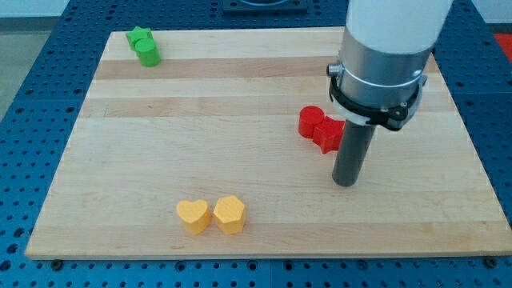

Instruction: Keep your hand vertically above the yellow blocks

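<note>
Down near the bottom of the picture, a bit left of the middle, two yellow blocks sit side by side and touch. The left one is a yellow heart (193,216). The right one is a yellow block with flat sides (230,214), maybe six of them. These are the ones to get near.

Further up, on the right side, my tip (345,182) rests on the wooden board (240,96). It is well apart from the yellow blocks. There is no pincer here, just a rod, so nothing can open, close or hold.

Just beside the rod, on its upper left, sit two red blocks (319,126). I think a careless start could bump them. Coming in too fast or too low could also knock the yellow pair apart.

Far away, in the upper left corner, two green blocks (145,46) are huddled together, safely out of the way.
</note>
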You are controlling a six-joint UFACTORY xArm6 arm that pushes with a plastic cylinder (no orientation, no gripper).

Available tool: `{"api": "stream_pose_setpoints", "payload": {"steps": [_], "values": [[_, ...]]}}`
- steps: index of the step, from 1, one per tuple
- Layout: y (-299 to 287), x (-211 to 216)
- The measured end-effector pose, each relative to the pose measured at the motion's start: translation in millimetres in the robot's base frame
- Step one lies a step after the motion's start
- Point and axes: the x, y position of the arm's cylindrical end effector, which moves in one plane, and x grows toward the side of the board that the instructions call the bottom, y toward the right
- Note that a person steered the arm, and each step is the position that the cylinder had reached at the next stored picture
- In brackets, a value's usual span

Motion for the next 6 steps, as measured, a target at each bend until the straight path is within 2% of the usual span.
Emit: {"api": "stream_pose_setpoints", "payload": {"steps": [2, 6], "values": [[-28, 21], [-142, 21]]}}
